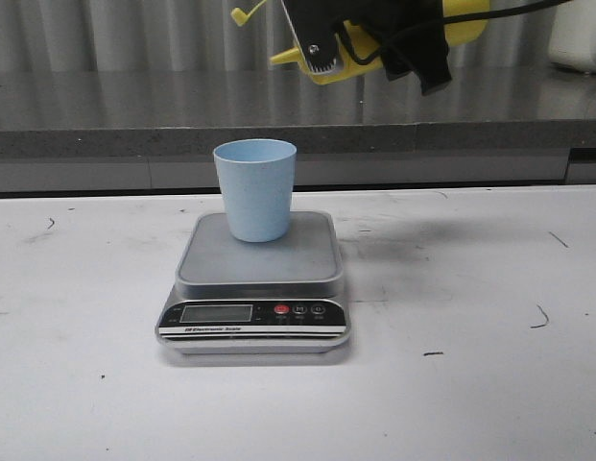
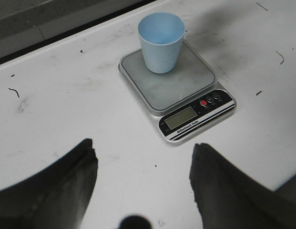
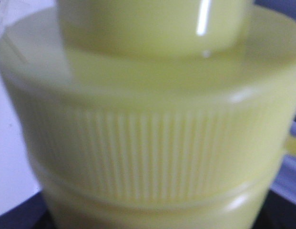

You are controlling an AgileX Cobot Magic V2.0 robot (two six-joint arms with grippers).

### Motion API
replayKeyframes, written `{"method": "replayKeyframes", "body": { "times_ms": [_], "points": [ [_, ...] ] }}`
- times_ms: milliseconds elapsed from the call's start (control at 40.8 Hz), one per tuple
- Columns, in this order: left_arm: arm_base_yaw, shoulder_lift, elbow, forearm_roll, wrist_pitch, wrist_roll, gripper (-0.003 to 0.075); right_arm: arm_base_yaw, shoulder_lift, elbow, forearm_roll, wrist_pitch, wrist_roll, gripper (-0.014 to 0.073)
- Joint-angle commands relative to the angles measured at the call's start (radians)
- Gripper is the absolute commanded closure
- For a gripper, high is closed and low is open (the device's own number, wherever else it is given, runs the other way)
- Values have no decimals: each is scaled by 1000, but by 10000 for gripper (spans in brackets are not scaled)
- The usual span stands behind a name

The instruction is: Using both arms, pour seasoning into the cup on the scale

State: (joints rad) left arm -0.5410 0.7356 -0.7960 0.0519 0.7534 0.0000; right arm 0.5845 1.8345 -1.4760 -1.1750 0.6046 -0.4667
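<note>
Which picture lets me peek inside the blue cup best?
The left wrist view: it looks down into the cup on the scale, showing its inside. The front view shows only its side and rim. The right wrist view shows just the yellow bottle.

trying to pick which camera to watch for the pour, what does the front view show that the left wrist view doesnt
Only the front view shows the yellow seasoning bottle, tipped on its side high above the table in the right gripper, nozzle pointing left, its tip over the cup.

Only the left wrist view shows the left gripper, open and empty, and looks down into the cup, where no contents are visible.

Both show the pale blue cup upright on the scale, at the back of its platform.
</note>
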Motion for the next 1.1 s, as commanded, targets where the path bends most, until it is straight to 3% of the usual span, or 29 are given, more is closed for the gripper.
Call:
{"method": "replayKeyframes", "body": {
  "times_ms": [0, 539, 808, 1078],
  "points": [
    [-8, -2, -26, -6, -73, 0, 299, -1, -59, -42, -84, 0, 3, 277],
    [-8, -2, -26, -6, -73, 0, 299, -1, -59, -42, -72, -2, 158, 277],
    [-8, -2, -26, -6, -73, 0, 299, -2, -59, -42, 26, 36, 445, 277],
    [-8, -2, -26, -6, -73, 0, 299, -10, -101, -42, 116, 68, 567, 277]
  ]
}}
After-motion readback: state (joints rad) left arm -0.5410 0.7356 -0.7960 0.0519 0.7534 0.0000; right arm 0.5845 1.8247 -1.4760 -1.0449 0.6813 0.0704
